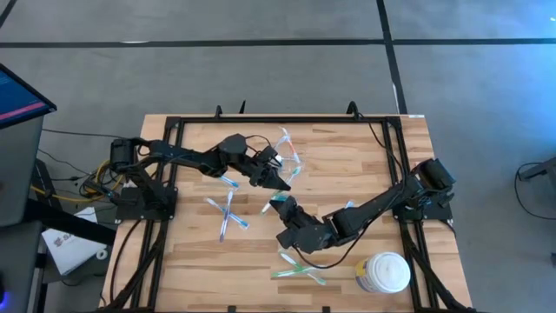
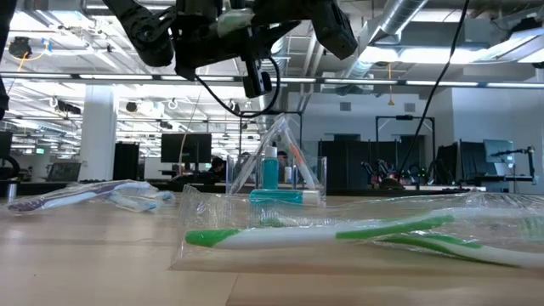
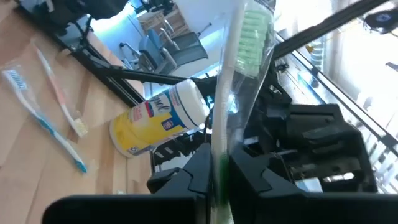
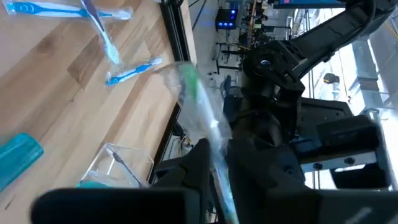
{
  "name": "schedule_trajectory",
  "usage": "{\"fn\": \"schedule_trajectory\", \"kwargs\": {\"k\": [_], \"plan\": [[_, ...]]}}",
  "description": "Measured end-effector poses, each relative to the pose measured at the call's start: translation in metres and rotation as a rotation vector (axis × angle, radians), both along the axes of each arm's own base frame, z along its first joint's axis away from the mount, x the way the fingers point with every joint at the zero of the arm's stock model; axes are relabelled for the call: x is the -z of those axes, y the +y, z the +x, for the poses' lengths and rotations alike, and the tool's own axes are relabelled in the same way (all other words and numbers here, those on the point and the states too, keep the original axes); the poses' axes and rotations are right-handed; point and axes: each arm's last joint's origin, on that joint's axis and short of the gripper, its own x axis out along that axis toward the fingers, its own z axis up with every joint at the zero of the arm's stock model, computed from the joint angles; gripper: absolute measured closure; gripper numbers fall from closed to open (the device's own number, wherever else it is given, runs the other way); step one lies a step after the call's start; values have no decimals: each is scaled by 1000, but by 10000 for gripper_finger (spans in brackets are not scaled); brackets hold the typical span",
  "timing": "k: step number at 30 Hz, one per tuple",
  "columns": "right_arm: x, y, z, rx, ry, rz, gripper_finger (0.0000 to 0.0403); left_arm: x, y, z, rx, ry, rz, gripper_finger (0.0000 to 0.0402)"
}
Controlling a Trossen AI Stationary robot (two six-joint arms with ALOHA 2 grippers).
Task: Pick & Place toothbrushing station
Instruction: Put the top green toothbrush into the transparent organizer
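Observation:
A green-bristled toothbrush in a clear wrapper [image 3: 233, 93] [image 4: 202, 112] is up in the air over the middle of the table. My left gripper [image 1: 280, 181] [image 3: 219, 168] and my right gripper [image 1: 283, 207] [image 4: 217, 163] meet tip to tip there, the left shut on it and the right opening. The clear holder [image 1: 287, 149] [image 4: 118, 165] stands just beyond them, toward the far edge. The teal tube [image 4: 18, 158] [image 2: 276, 197] lies on the wood next to it. Blue toothbrushes [image 1: 228, 213] lie crossed on the left half, and green wrapped ones [image 1: 300, 271] lie near the front edge. My left gripper pinches the toothbrush's wrapped handle [image 3: 219, 186] between its two fingers, coming in level from the table's left. The brush crosses the fingers, its bristle head [image 3: 254, 31] sticking out well past them. It is clear of the table. My right gripper has the same brush's wrapped shaft [image 4: 219, 146] between its two fingers, coming from the table's right and slanting a little down. The fingers lie across the brush, and its green end [image 4: 188, 78] stands out beyond them. Whether both fingers press on the wrapper I cannot tell.
A white and yellow lidded jar [image 1: 385, 272] [image 3: 161, 115] stands at the near right corner. A black frame [image 1: 261, 120] runs round the table's edges. Toothbrushes lie on the right half between the holder and the jar.

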Motion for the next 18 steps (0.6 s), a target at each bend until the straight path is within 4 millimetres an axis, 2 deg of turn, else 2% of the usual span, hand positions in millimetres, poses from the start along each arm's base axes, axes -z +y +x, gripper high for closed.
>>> {"fn": "schedule_trajectory", "kwargs": {"k": [6, 13, 18], "plan": [[-4, 4, -2, 24, -32, -4, 327, 2, 0, -1, 8, 4, 15, 386], [-4, 9, -8, 75, -34, -34, 312, 1, 6, -2, -10, 3, 16, 386], [0, 8, -14, 113, -33, 14, 305, 1, 10, -2, -22, -11, 40, 386]]}}
